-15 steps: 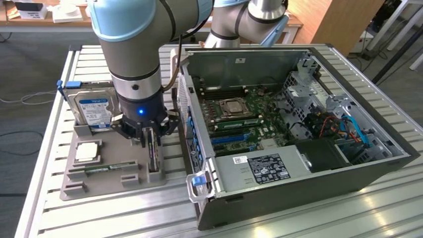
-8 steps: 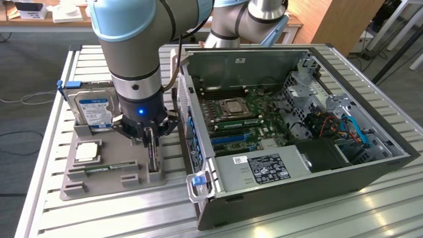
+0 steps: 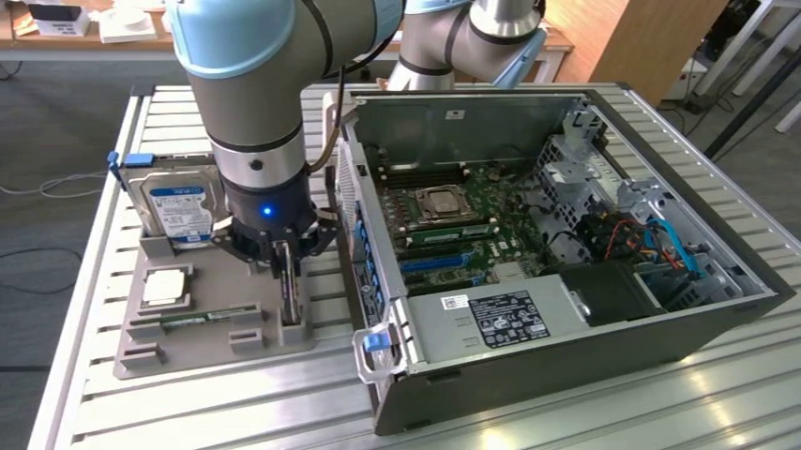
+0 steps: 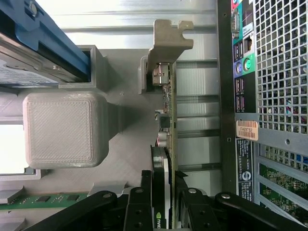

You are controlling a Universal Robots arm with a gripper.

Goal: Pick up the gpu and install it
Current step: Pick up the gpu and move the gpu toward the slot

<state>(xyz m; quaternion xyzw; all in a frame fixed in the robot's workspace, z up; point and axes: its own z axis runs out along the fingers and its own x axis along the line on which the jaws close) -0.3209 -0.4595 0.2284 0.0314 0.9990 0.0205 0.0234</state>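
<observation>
The gpu (image 3: 292, 286) stands on its edge in a slot of the grey holder (image 3: 213, 354), beside the open computer case (image 3: 551, 234). My gripper (image 3: 285, 255) comes straight down onto the card's top edge. In the wrist view the gpu (image 4: 168, 110) runs away from the gripper (image 4: 163, 195), ending in its silver metal bracket (image 4: 169, 43). The black fingers (image 4: 144, 192) sit tight against both faces of the card. The card rests in its slot.
The holder also carries a silver hard drive (image 3: 175, 206), a processor chip (image 3: 165, 286) and a green memory stick (image 3: 201, 320). The case's rear panel (image 4: 279, 72) stands close beside the card. Inside the case lie the motherboard (image 3: 463, 234) and power supply (image 3: 501, 314).
</observation>
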